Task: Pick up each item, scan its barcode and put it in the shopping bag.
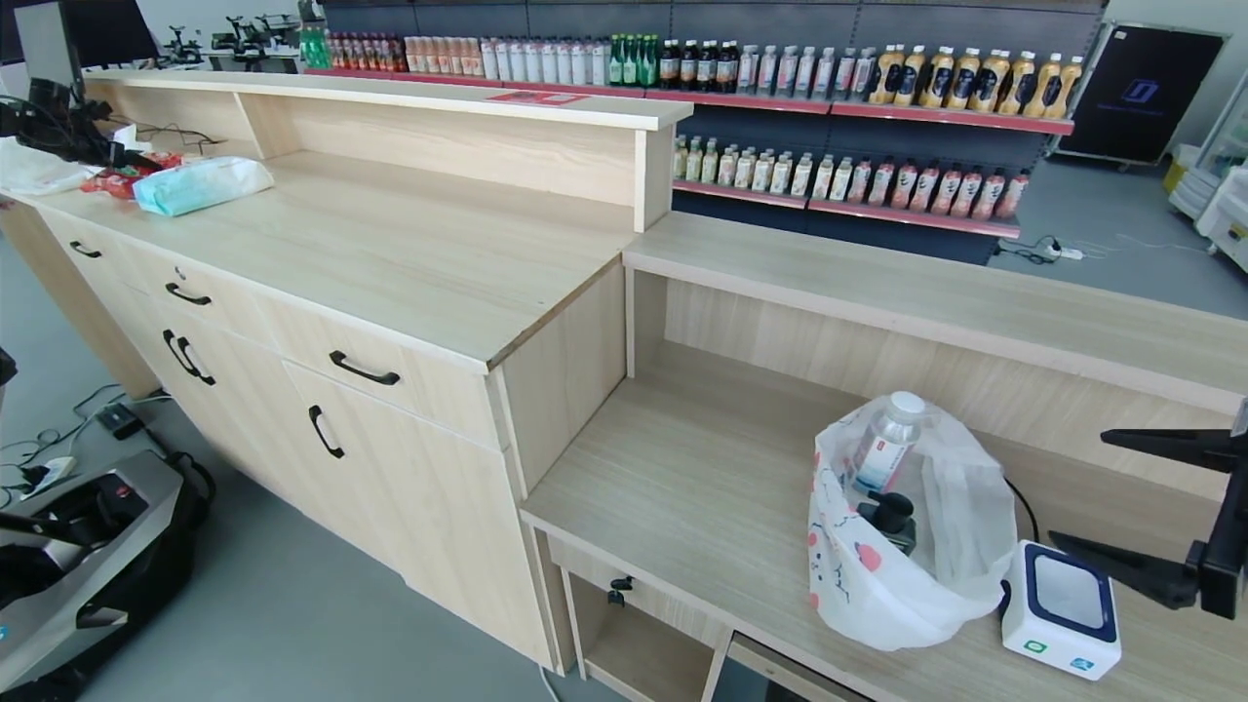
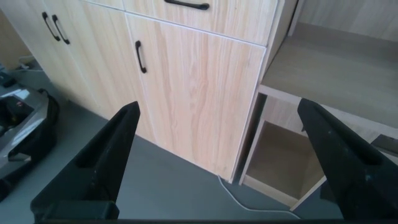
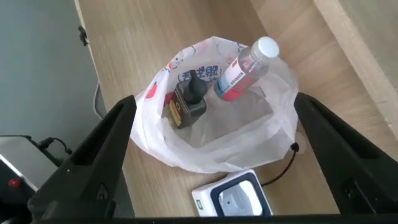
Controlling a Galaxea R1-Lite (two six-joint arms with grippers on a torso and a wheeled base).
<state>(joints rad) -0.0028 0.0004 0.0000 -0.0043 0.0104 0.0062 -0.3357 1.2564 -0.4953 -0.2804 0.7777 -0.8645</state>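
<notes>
Head view first: what was cut off or hard to make out?

The right claw [image 1: 1080, 486] ran off the picture's edge, so just its two dark fingers showed. Far off on the upper surface [image 1: 390, 244], a wipes pack [image 1: 202, 183] lay beside a red packet [image 1: 127, 180], which was too small to identify.

And inside the shopping bag [image 1: 912, 585]?

A dark container [image 1: 889, 517] sat low, its base sunk in the plastic. The right wrist view showed a black top and a yellowish label on it [image 3: 183, 106], nothing more.

How did the claws stand?

Both were spread wide and empty. The right claw [image 3: 216, 101] hung to the right of the bag [image 3: 205, 146], touching nothing. The left claw [image 2: 217, 104] hung over the floor [image 2: 180, 186] before the cabinet doors [image 2: 193, 81].

Where was the bag?

It stood with its mouth open on the lower surface [image 1: 682, 468]. The scanner [image 1: 1061, 609] sat just beside it, window facing up.

Which way did the clear bottle [image 1: 882, 453] point?

It leaned in the bag, long axis tilted, white cap uppermost and poking above the rim, toward the back wall. In the right wrist view, the bottle [image 3: 242, 71] lay close by the dark container.
</notes>
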